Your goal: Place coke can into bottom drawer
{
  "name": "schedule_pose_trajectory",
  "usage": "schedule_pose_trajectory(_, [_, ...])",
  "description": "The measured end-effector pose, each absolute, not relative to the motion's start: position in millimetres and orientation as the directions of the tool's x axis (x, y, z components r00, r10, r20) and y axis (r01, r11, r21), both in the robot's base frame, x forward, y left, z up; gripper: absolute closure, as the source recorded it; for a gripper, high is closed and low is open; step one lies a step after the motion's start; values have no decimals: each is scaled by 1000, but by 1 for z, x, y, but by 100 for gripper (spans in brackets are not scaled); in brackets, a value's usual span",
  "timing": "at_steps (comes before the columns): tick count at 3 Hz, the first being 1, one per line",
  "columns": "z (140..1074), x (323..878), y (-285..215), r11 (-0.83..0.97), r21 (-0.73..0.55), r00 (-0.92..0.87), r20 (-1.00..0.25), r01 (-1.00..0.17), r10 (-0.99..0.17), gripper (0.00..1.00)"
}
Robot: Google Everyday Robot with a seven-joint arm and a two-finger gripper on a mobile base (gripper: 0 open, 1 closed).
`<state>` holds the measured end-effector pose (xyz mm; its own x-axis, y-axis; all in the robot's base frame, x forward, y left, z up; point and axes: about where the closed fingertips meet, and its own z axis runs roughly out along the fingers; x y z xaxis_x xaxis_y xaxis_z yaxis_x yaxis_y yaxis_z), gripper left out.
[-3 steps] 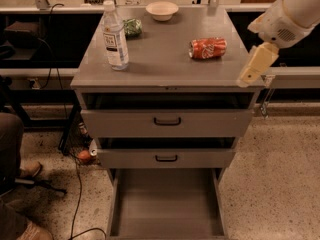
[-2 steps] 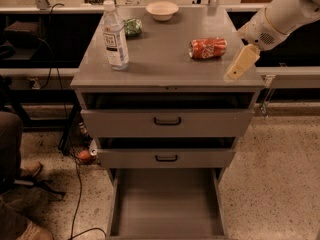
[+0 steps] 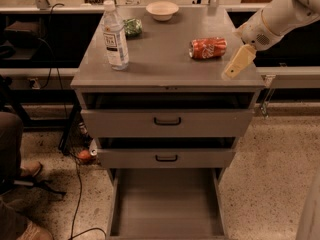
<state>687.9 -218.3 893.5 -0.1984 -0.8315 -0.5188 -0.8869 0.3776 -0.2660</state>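
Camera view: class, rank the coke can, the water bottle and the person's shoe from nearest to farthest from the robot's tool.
The tool hangs over the front right corner of the cabinet top.
1. Coke can: just left of the tool, lying on its side on the top.
2. Water bottle: upright on the left side of the top.
3. Shoe: down on the floor, far left.

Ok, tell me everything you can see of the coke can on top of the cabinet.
The coke can is a small red metal can with white lettering and silvery ends, and it looks slightly dented. It lies on its side, long axis running left to right, on the gray cabinet top, right of the middle. Only that surface touches it. The gripper hangs just to its right, nearer the front edge, apart from the can.
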Motion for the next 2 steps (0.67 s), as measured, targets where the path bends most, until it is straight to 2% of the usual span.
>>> schedule_pose_trajectory(2, [900, 742, -227, 348, -412, -97, -520, -842, -848, 0])
